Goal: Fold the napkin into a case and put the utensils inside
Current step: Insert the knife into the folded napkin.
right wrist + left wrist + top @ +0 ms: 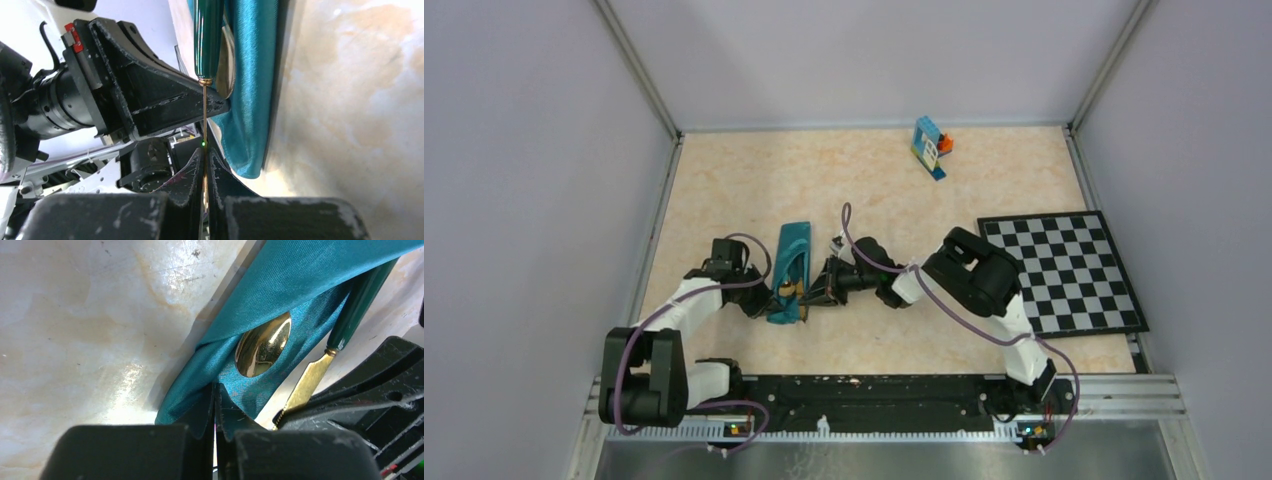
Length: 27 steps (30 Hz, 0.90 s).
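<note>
Case [791, 265] on beige marbled table [874, 190], lilac walls [524, 150], left hand [216, 400] pinching it, right hand [205, 160] clamped on utensil [207, 40]

No legible text, labels or numbers anywhere

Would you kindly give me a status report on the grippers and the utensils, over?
Left gripper shut on case edge. Right gripper shut on knife blade. Spoon bowl shows in pocket. No obstruction seen.

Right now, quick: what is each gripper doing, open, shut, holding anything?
Left gripper: shut on an edge of the teal case.
Right gripper: shut on the golden blade of the green-handled utensil.
</note>
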Each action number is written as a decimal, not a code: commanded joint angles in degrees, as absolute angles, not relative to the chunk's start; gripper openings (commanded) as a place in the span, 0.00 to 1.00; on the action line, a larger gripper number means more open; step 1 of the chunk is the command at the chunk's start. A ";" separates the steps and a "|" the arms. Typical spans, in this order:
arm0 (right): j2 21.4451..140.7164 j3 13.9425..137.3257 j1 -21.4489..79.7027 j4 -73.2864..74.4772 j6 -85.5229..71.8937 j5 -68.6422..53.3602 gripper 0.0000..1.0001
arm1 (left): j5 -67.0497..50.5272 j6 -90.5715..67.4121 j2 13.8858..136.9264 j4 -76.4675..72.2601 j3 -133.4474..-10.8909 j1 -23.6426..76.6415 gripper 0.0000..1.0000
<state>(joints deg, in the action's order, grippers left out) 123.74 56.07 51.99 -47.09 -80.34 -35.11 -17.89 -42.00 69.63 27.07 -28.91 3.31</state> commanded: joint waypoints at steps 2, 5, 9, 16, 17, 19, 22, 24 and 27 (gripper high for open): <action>125.27 58.99 51.18 -48.02 -80.22 -34.21 0.00 | -13.22 -41.79 70.60 29.31 -29.17 3.69 0.00; 125.83 59.44 50.98 -48.68 -81.45 -34.36 0.00 | -13.19 -41.85 70.66 29.35 -29.18 3.70 0.00; 125.53 60.44 50.67 -45.18 -78.94 -33.39 0.00 | -12.92 -41.79 70.42 29.52 -29.36 3.78 0.00; 128.89 68.45 49.11 -41.11 -74.62 -31.73 0.00 | -12.64 -41.91 70.56 29.47 -29.18 3.82 0.00; 129.08 69.69 48.93 -39.90 -73.72 -31.25 0.00 | -12.43 -41.99 70.47 29.57 -29.18 3.86 0.00; 129.44 70.96 48.59 -38.29 -72.22 -30.60 0.00 | -12.36 -41.99 70.26 29.65 -29.18 3.87 0.00; 129.69 71.54 48.22 -36.30 -70.73 -29.66 0.00 | -12.14 -42.02 70.18 29.66 -29.18 3.95 0.00; 129.89 71.54 48.01 -35.85 -70.38 -29.22 0.00 | -12.02 -42.07 70.07 29.69 -29.18 3.99 0.00; 130.12 72.17 47.96 -34.12 -68.88 -28.33 0.00 | -12.04 -42.15 70.05 29.71 -29.18 4.04 0.00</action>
<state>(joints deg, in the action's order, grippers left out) 129.51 69.56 48.53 -35.90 -72.38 -30.74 -16.97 -42.39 69.65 27.44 -29.15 3.81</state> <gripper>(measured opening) 0.006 0.003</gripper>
